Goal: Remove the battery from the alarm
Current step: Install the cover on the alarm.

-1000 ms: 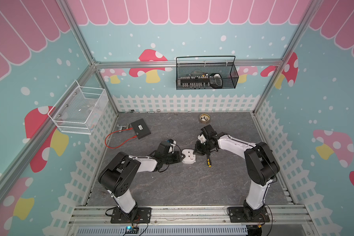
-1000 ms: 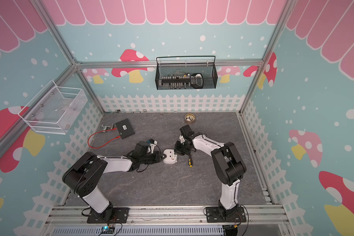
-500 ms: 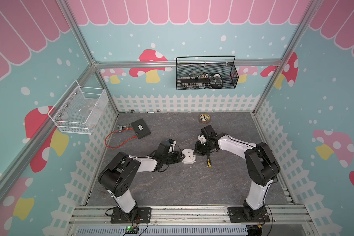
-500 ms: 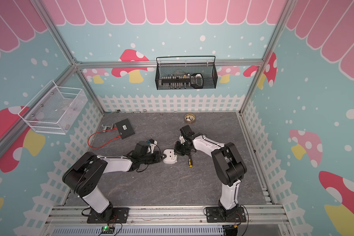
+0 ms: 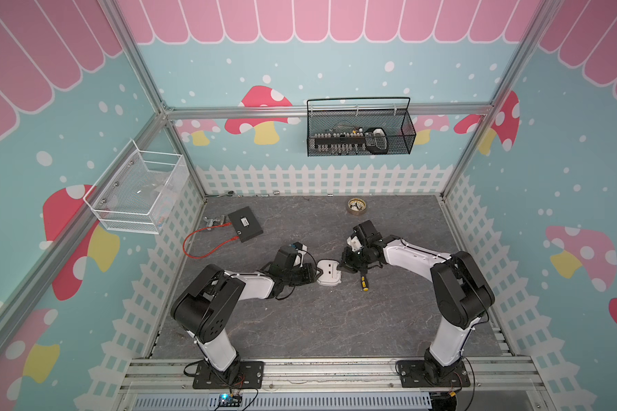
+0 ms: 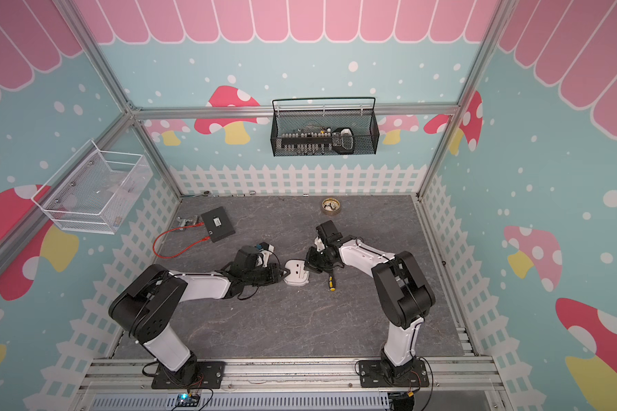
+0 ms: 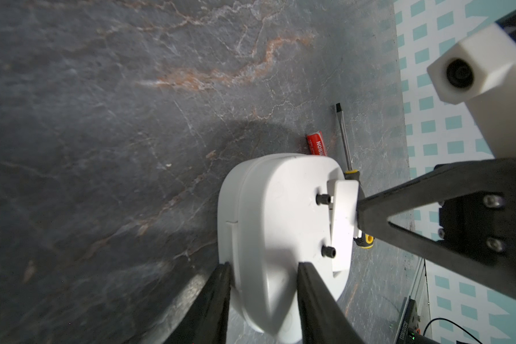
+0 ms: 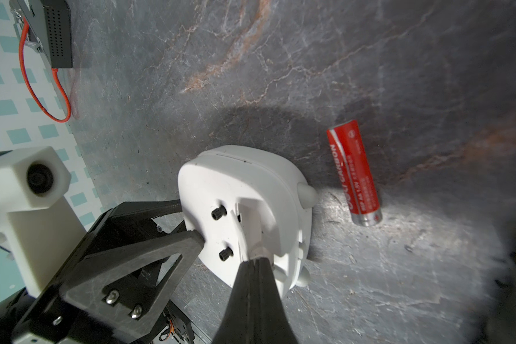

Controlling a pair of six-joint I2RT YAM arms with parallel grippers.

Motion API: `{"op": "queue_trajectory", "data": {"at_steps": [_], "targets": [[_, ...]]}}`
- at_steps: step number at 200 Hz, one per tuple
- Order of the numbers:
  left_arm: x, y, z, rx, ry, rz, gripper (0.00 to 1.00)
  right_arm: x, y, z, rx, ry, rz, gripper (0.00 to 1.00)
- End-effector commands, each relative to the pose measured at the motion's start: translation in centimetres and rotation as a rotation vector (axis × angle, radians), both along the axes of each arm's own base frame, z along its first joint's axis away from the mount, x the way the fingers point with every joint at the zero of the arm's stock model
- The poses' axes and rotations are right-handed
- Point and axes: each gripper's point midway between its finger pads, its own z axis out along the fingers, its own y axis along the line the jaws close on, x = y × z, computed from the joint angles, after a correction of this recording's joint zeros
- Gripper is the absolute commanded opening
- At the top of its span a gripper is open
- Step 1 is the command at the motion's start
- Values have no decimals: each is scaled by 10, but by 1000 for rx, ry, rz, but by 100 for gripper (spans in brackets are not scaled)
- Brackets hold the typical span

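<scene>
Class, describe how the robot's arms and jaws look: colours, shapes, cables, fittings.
The left arm and right arm have white link shells, black joints and black base plates. Thin black cables loop beside the left wrist. The jaws are flat black triangular frames with silver screws. Each wrist carries a blocky white camera housing.

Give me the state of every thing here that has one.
alarm, lying back up, clamped at its edge.
battery, out, lying on the table beside the alarm.
screwdriver, lying loose on the table.
left gripper, part open on the alarm.
right gripper, shut, tips on the alarm's back.
</scene>
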Motion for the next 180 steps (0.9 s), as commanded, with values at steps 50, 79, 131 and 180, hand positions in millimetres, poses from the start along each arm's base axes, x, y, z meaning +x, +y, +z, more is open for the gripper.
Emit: {"op": "queue_trajectory", "data": {"at_steps": [50, 79, 131, 180], "targets": [[-12, 8, -24, 43, 69, 6, 40, -3, -10, 8, 38, 11, -17, 0], [-12, 9, -24, 40, 74, 14, 32, -8, -10, 7, 54, 20, -18, 0], [-15, 11, -26, 8, 103, 53, 32, -6, -8, 14, 70, 8, -21, 0], [-15, 12, -27, 9, 107, 52, 32, -10, -8, 8, 89, 30, -34, 0]]}}
